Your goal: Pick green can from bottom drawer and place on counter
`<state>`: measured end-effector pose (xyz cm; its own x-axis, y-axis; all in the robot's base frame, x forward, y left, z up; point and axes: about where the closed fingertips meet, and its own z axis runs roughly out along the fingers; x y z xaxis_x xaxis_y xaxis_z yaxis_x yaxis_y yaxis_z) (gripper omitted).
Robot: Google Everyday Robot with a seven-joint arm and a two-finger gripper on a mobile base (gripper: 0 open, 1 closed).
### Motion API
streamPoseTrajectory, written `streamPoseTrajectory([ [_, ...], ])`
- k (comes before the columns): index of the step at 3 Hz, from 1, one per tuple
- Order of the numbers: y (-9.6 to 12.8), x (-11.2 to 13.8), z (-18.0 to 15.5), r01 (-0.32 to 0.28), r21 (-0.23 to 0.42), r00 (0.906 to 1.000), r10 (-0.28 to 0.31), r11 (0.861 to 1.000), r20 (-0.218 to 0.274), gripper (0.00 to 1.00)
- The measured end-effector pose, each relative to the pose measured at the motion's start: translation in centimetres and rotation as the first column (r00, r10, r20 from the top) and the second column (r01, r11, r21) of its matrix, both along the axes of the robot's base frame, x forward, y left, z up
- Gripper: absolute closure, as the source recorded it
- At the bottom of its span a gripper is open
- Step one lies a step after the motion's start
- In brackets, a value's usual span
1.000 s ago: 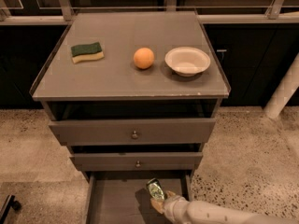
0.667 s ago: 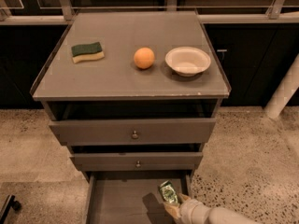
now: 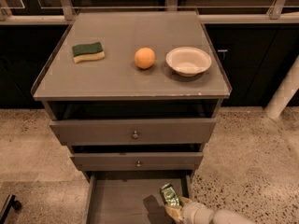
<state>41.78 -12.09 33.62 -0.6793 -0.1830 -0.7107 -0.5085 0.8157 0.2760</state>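
The green can (image 3: 169, 194) is a small shiny green can, held tilted above the right side of the open bottom drawer (image 3: 117, 202). My gripper (image 3: 174, 203) comes in from the lower right on a white arm and is shut on the can, its tan fingers (image 3: 176, 212) below and beside it. The counter (image 3: 121, 78) is the grey cabinet top above, far from the gripper.
On the counter lie a green-and-yellow sponge (image 3: 88, 52), an orange (image 3: 145, 58) and a white bowl (image 3: 188, 60). Two knobbed drawers (image 3: 134, 130) stick out above the bottom drawer. A white post (image 3: 285, 92) stands at the right on the speckled floor.
The gripper has moved to the right and slightly up with the green can, from the drawer's middle toward its right wall.
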Motion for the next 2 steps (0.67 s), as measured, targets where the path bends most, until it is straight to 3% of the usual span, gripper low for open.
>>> streamPoseTrajectory([
  [1, -0.8, 0.0, 4.0, -0.034, 0.022, 0.9964, 0.032, 0.999, 0.078, 1.0],
  [2, -0.6, -0.5, 14.0, -0.133, 0.024, 0.9579, 0.122, 0.991, 0.26, 1.0],
])
